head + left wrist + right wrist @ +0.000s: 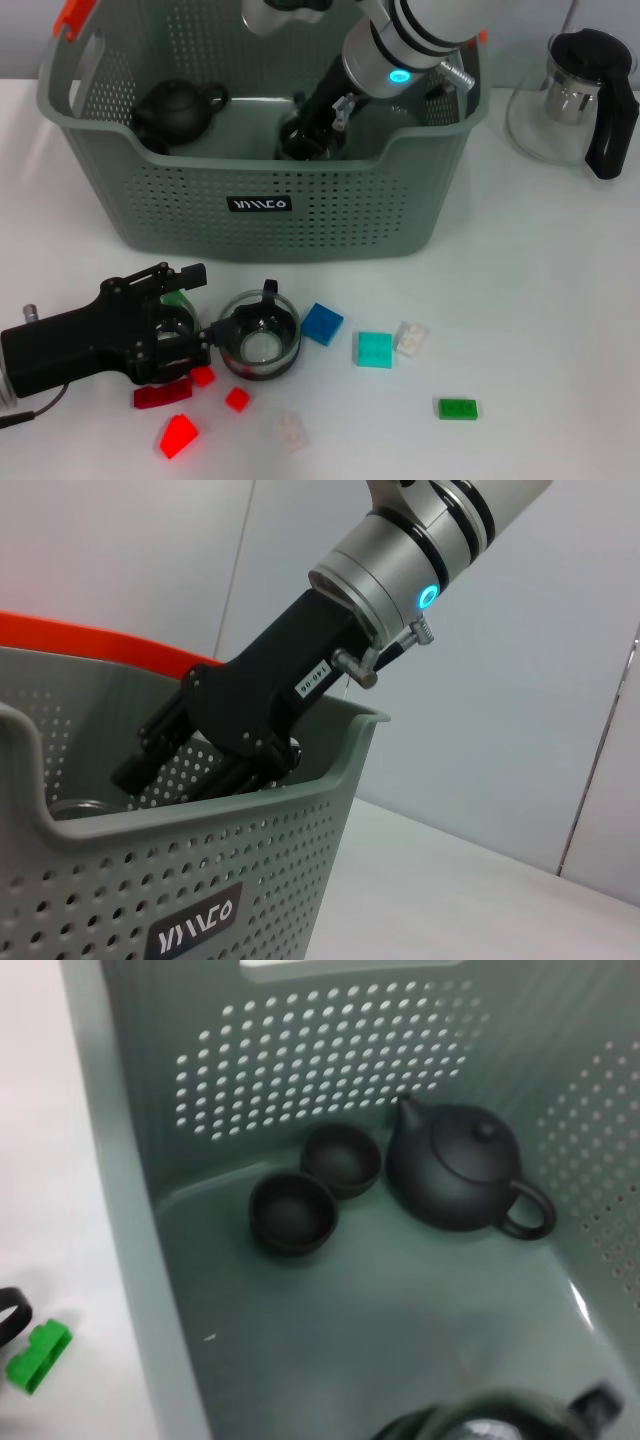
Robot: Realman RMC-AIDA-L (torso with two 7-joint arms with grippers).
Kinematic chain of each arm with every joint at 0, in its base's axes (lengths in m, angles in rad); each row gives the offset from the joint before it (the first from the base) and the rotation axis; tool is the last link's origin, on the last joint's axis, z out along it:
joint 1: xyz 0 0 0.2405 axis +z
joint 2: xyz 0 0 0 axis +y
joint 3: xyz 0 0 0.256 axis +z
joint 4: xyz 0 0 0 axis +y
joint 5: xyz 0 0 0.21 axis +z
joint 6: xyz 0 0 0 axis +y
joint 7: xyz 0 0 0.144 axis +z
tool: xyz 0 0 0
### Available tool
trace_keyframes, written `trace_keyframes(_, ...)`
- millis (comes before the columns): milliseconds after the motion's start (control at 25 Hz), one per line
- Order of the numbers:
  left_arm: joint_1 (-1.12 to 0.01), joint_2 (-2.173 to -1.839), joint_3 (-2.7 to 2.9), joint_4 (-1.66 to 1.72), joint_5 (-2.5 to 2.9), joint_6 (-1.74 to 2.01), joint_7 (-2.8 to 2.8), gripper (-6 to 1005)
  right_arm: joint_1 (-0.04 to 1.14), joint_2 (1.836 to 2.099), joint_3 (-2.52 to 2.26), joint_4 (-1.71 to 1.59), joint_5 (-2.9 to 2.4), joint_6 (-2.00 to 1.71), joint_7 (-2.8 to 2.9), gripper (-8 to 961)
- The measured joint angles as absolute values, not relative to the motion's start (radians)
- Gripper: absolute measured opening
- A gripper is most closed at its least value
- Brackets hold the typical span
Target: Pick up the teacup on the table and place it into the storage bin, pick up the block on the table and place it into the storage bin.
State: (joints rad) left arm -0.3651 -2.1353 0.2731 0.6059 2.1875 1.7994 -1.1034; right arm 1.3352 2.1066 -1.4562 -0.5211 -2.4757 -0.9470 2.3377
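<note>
White worktop (560,330), pale wall behind. Right hand (305,135) is reaching inside the grey-green perforated storage bin (260,215), grip state unreadable. Left hand (185,325) is hovering released beside the glass teacup (260,335); blue block (321,324) alongside.

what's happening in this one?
The right gripper is down inside the storage bin, which already holds a black teapot and two small black cups. The left gripper is held above the table beside a glass cup, among scattered blocks such as the blue block and green block.
</note>
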Motion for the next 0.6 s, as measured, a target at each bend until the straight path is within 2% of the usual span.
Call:
trace_keyframes(120, -0.365, -2.135, 0.273, 0.606, 2.187, 1.799, -1.103, 817, 1.333, 2.103, -1.452, -0.538, -2.477, -0.945, 2.352, 409)
trace_keyframes(240, -0.365, -2.135, 0.271, 0.606, 2.187, 1.799, -1.104, 817, 1.301, 2.1, -1.423, -0.62, -2.477, -0.961, 2.361, 540)
trace_keyframes(320, -0.365, -2.135, 0.27, 0.606, 2.187, 1.799, -1.105, 817, 1.26, 2.099, -1.384, -0.712, -2.475, -0.988, 2.36, 627)
trace_keyframes(560, -0.365, -2.134, 0.267, 0.608, 2.184, 1.799, -1.108, 817, 1.077, 2.097, -1.221, -1.061, -2.322, -1.071, 2.3, 761)
trace_keyframes(600, -0.364, -2.134, 0.266, 0.608, 2.183, 1.799, -1.108, 817, 1.042, 2.097, -1.196, -1.101, -2.262, -1.083, 2.27, 759)
